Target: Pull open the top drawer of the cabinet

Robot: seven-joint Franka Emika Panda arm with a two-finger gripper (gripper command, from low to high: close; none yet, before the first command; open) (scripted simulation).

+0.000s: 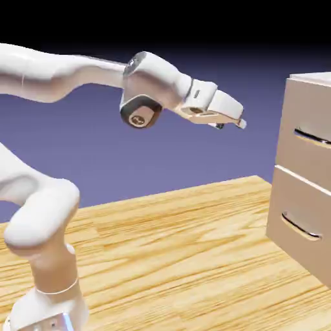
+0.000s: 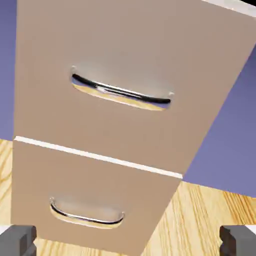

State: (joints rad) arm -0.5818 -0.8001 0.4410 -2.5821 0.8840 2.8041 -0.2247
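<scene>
pincer (image 2: 128, 241) spread wide, holding nothing; mark on arm joint (image 1: 139, 120), seemingly a logo, too small to read.

1. Open air lies between the gripper (image 1: 231, 124) and the cabinet (image 1: 317, 77), which stands to its right in the exterior view; nothing blocks that gap.
2. The front of the cabinet closes off the way farther right.
3. Two curved bars jut from it: the upper handle (image 2: 120, 94) and, below, the lower handle (image 2: 86, 219).
4. The wooden table (image 1: 161, 258) bounds movement downward, with free room above its bare top between robot base (image 1: 48, 307) and cabinet.
</scene>
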